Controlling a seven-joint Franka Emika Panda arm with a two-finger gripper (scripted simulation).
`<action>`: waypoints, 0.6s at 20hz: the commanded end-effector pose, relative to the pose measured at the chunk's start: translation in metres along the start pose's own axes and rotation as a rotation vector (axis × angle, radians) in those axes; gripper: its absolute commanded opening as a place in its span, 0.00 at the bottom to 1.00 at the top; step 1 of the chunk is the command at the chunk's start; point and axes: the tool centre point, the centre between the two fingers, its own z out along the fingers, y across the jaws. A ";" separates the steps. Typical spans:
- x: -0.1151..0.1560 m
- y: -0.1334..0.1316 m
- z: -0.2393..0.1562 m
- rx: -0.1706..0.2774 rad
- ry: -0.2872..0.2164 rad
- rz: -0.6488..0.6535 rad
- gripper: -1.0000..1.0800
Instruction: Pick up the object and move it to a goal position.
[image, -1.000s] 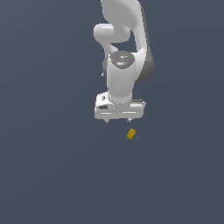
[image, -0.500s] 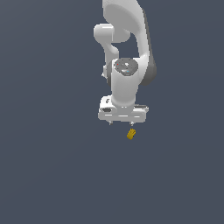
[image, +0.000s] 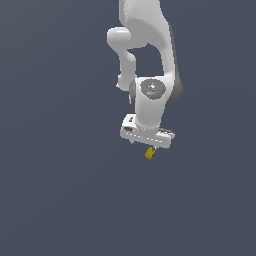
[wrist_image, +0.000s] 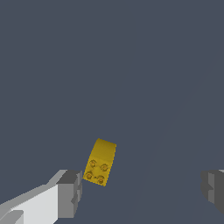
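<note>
The object (image: 149, 153) is a tiny mustard-yellow block with studs on one face, lying on the dark grey floor. In the exterior view my white gripper (image: 144, 145) hangs just above it, pointing down, with the block showing right under its lower edge. In the wrist view the block (wrist_image: 100, 162) lies between my two grey fingertips, close to one finger (wrist_image: 70, 192) and far from the other (wrist_image: 213, 188). The gripper (wrist_image: 142, 190) is open wide and holds nothing. Whether a finger touches the block I cannot tell.
A plain dark grey floor (image: 60, 190) surrounds the block on all sides. The white arm (image: 150, 60) rises above the gripper towards the top of the exterior view. No goal marker shows.
The gripper has come down and shifted towards the exterior view's right, closing in over the block. The block has not moved. The jaws stay open.
</note>
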 end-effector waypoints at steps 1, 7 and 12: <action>-0.003 -0.006 0.009 -0.002 -0.003 0.059 0.96; -0.009 -0.018 0.029 -0.007 -0.007 0.178 0.96; -0.013 -0.024 0.039 -0.011 -0.008 0.246 0.96</action>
